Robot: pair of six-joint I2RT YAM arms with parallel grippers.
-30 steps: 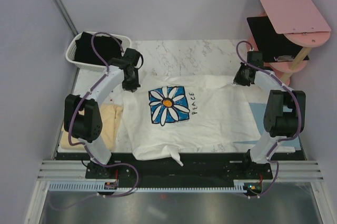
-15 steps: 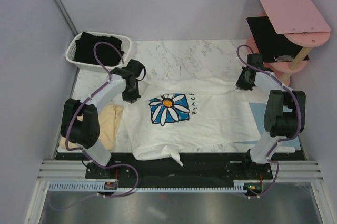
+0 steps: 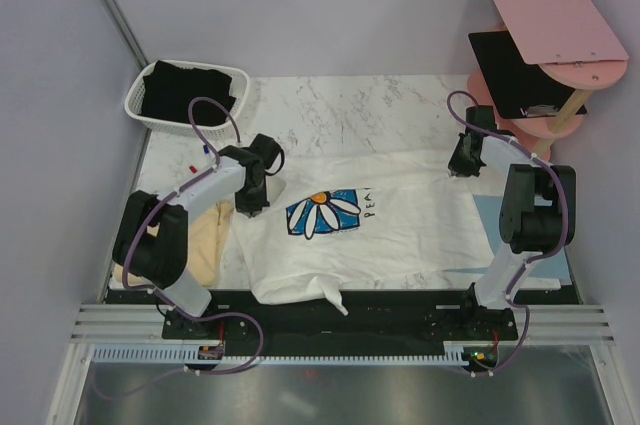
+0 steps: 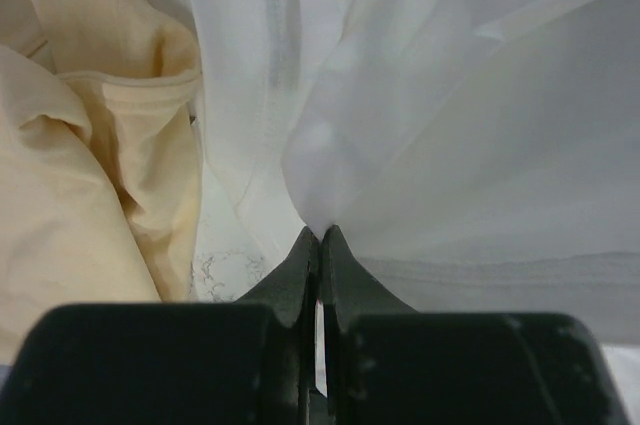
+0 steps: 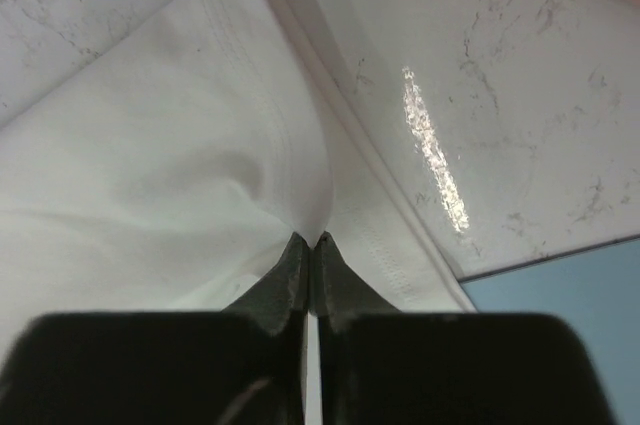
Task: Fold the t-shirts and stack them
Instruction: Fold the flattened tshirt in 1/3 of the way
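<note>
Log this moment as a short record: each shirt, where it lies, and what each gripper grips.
white t-shirt: spread on the marble table, far edge overlapping the top of its daisy print
left gripper: shut on the white t-shirt
right gripper: shut on the white t-shirt, near a stitched hem
pale yellow t-shirt: crumpled at the table's left side, touching the white one
black t-shirt: in the white basket, far left corner
</note>
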